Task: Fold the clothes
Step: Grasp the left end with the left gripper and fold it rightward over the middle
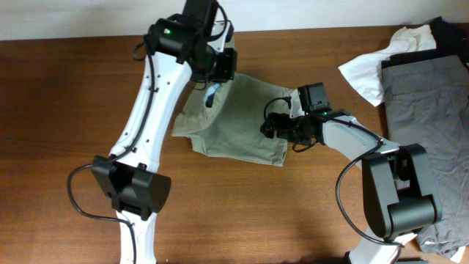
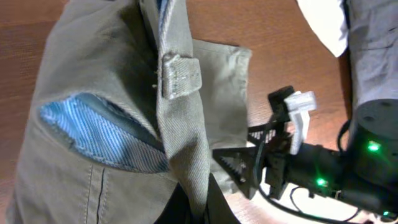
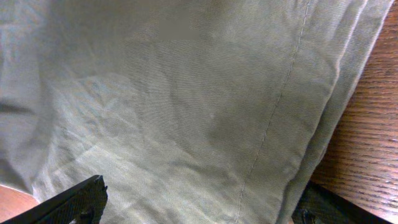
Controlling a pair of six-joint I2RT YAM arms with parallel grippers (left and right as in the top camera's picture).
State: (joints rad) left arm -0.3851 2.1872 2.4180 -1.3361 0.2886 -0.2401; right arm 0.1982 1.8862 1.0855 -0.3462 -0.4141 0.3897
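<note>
The khaki-olive shorts [image 1: 238, 121] lie partly folded in the middle of the table. My left gripper [image 1: 215, 86] is at their far left corner, shut on the waistband. In the left wrist view the waistband fold [image 2: 186, 137] runs down into the closed jaws [image 2: 200, 208], beside a belt loop and the pale-blue lining [image 2: 99, 134]. My right gripper [image 1: 275, 128] is at the shorts' right edge. In the right wrist view its fingers [image 3: 199, 211] are wide apart, with the khaki cloth [image 3: 186, 106] filling the space between them. The right gripper also shows in the left wrist view [image 2: 249, 165].
A pile of other garments sits at the right edge of the table: a grey one [image 1: 425, 103], a white one [image 1: 370, 70] and a black one [image 1: 448, 33]. Bare wooden table [image 1: 66, 95] lies to the left and in front.
</note>
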